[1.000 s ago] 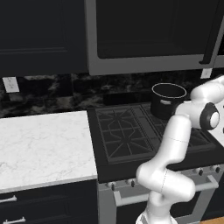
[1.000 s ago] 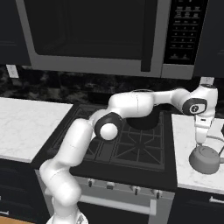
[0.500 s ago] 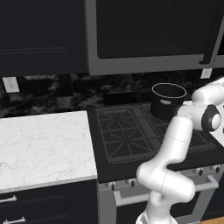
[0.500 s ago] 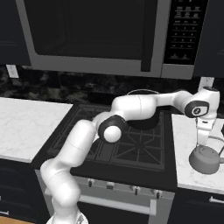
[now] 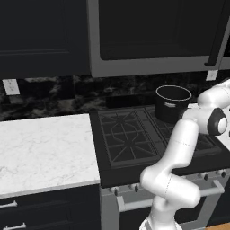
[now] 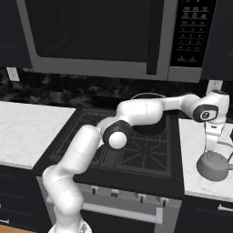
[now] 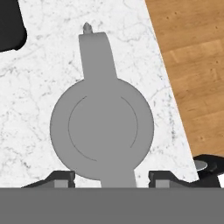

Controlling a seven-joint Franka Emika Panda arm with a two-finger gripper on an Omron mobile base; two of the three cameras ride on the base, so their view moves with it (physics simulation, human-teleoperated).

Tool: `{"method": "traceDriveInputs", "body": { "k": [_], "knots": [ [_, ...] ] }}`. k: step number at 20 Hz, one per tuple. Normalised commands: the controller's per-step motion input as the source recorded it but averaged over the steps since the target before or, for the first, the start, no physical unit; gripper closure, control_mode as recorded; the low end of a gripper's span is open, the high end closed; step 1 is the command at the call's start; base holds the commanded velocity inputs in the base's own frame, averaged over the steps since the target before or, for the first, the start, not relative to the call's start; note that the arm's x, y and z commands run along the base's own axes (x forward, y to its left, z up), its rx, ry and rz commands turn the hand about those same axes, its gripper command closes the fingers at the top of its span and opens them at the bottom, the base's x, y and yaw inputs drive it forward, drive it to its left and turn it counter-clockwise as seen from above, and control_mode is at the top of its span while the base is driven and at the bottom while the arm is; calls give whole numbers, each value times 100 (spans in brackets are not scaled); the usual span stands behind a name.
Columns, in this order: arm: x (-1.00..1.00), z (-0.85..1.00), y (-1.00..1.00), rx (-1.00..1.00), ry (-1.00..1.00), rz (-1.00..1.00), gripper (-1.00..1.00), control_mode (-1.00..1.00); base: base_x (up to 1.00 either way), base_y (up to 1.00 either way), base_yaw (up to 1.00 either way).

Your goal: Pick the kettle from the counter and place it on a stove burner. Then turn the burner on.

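The silver-grey kettle (image 6: 214,166) (image 7: 101,127) stands upright on the right stretch of the white marble counter (image 6: 195,175) (image 7: 30,96), beside the stove. My gripper (image 6: 212,146) (image 7: 113,179) hangs straight above it, pointing down, open. In the hand view its two dark fingertips (image 7: 61,178) stand far apart at the kettle's near rim, one on each side of the flat handle band that crosses the lid. They hold nothing. The nearest stove burner (image 6: 145,152) is to the kettle's left.
A tall black pot (image 5: 173,103) (image 6: 148,125) sits on the back right burner, partly behind my arm. Knobs (image 6: 141,198) line the stove front. The counter's edge drops to a wooden floor (image 7: 192,65) just beyond the kettle. Another marble counter (image 5: 40,148) lies left of the cooktop (image 5: 130,134).
My hand has shifted slightly right and sunk a little lower over the kettle. The kettle and the pot have not moved.
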Motion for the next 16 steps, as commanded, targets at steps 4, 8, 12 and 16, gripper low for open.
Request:
{"method": "traceDriveInputs", "body": {
  "k": [4,8,12,16],
  "knots": [
    [0,0,0,0,0,0,100,-100,0,0,0],
    [-45,6,14,0,-4,3,100,-100,0,0,0],
    [-69,29,47,0,-5,15,100,-100,0,0,0],
    [-60,30,48,-1,-8,24,100,-100,0,0,0]
  ]
}}
